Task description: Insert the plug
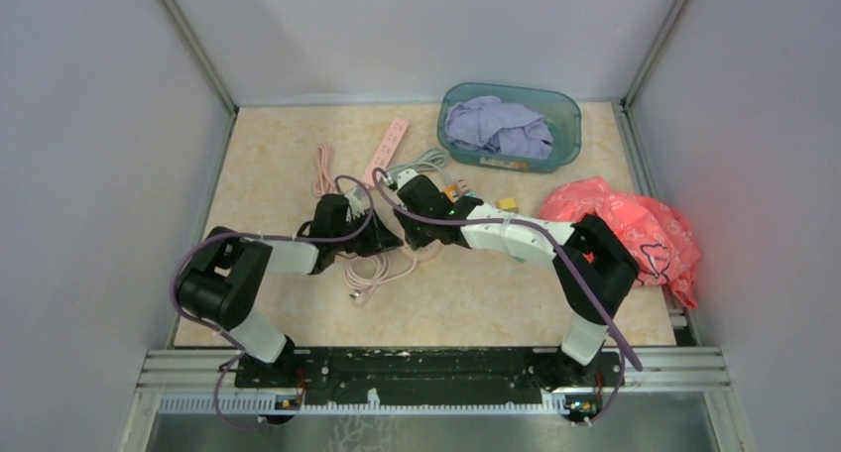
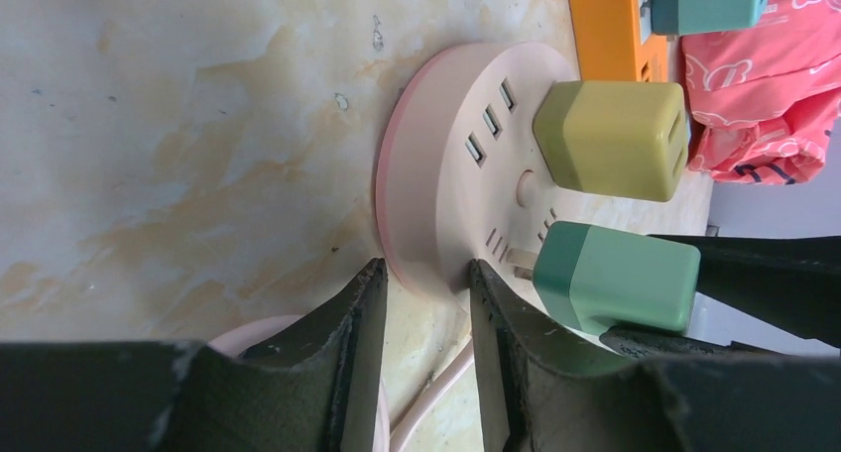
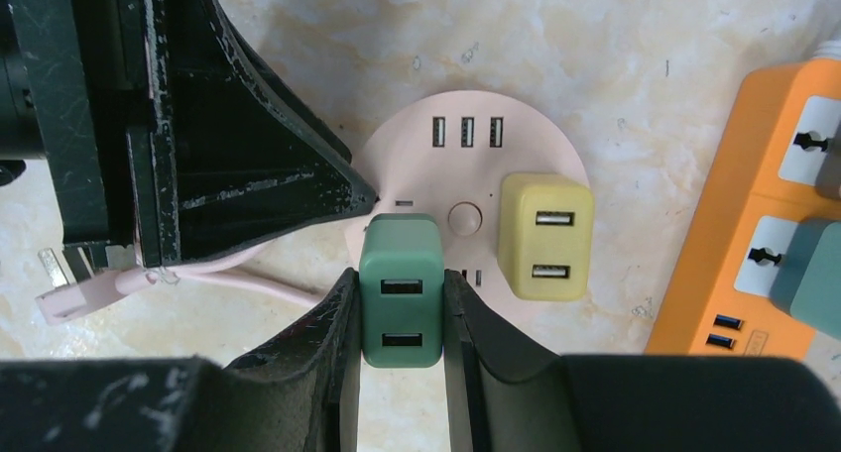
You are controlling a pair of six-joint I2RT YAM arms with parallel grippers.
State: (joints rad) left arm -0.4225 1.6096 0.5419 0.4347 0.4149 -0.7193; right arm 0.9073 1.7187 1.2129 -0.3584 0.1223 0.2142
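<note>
A round pink socket hub [image 2: 446, 174] lies flat on the table, with a yellow charger [image 2: 615, 140] plugged into it. My left gripper [image 2: 421, 279] is closing on the hub's rim, one finger on each side of the edge. My right gripper [image 3: 400, 277] is shut on a green USB charger plug [image 3: 402, 293] and holds it over the hub [image 3: 540, 150], next to the yellow charger [image 3: 545, 236]. In the left wrist view the green plug [image 2: 615, 279] stands a little off the hub's face, with bare prong metal showing between them. In the top view the two grippers [image 1: 382, 236] [image 1: 415, 236] meet and hide the hub.
An orange power strip [image 3: 754, 204] lies just right of the hub. The hub's pink cable [image 1: 372, 269] coils at the near side. A pink power strip [image 1: 387, 150], a teal bin [image 1: 570, 115] of purple cloth and a red bag [image 1: 635, 229] lie further off.
</note>
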